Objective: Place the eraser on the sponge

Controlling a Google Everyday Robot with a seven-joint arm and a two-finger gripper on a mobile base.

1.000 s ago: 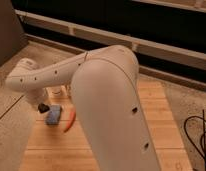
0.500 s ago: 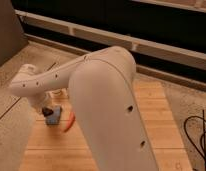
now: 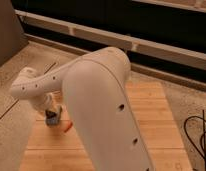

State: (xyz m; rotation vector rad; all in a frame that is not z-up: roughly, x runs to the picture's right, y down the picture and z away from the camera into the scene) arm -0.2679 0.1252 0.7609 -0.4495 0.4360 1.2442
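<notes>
Just left of the orange piece, the tool sits closed at the blue sponge; the eraser cannot be made out there. Likely light and stiff, best held across its narrow sides.

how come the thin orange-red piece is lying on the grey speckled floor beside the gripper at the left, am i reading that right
Not quite. The thin orange-red piece lies on the light wooden tabletop, not on the floor. The camera view shows it there, beside the gripper at the left, which is low over what looks like the small flat blue sponge.
</notes>
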